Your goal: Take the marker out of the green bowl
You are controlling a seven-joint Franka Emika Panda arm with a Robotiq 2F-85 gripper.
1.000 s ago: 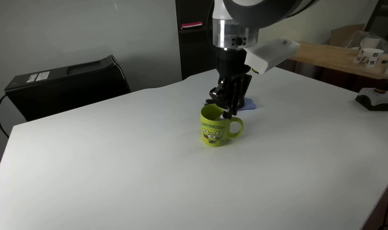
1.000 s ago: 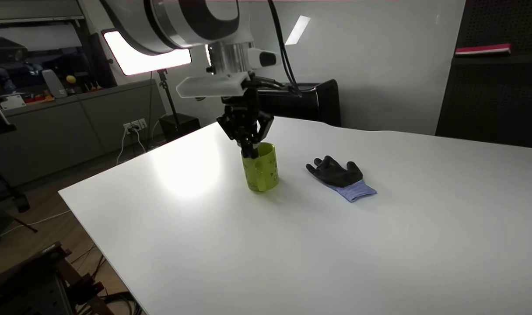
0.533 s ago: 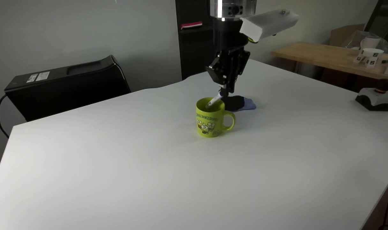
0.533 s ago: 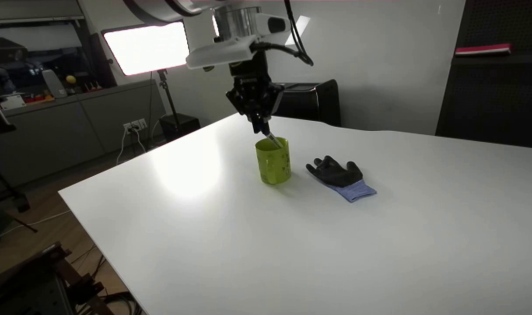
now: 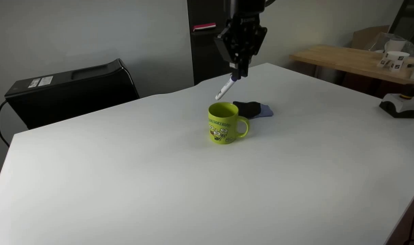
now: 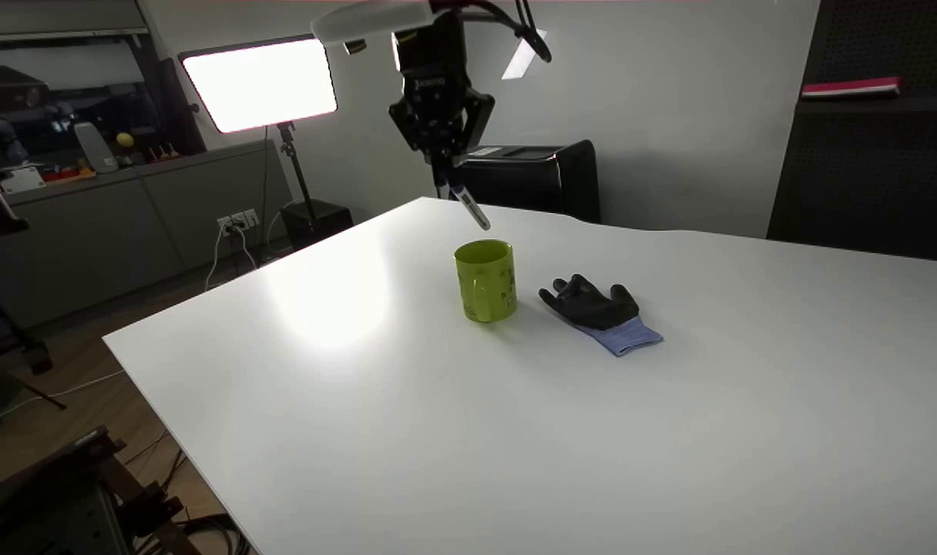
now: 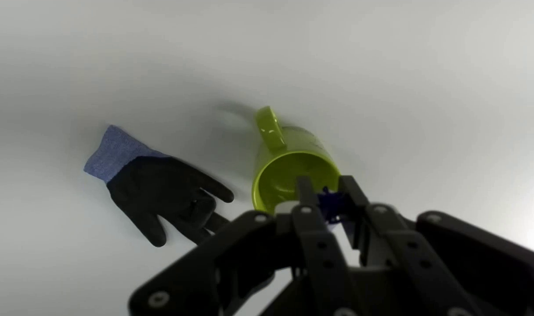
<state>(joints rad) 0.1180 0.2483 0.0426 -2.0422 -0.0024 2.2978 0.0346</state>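
The white table (image 5: 125, 177) fills most of both exterior views, wide and pale, with the wooden counter (image 5: 336, 59) beyond its edge and the bulky black casing (image 5: 74, 92) standing past the far side, while in an exterior view the light panel (image 6: 260, 85) blazes brilliant white! Up high, the gripper (image 7: 325, 195) hangs fingers-down over the tabletop, well clear of it! Down below lies the glove (image 6: 592, 308), black fingers, blue cuff, spread on the table near the lime-green mug (image 5: 227, 126) but apart from it! And that mug stands upright, handle out to one side, cartoon faces and lettering on its wall, the wrist view looking right down into its mouth, part of the rim covered by the gripper! Now the slimmest of the lot, the marker (image 5: 224, 89): it's out of the mug, up in the air, tilted, its white end pointing down, just above the rim and apart from it in both exterior views! And the jaws? They're pinching it, yes, one finger on each side of the dark blue cap (image 7: 330, 205) at the upper end, most of the white barrel hidden in the wrist view
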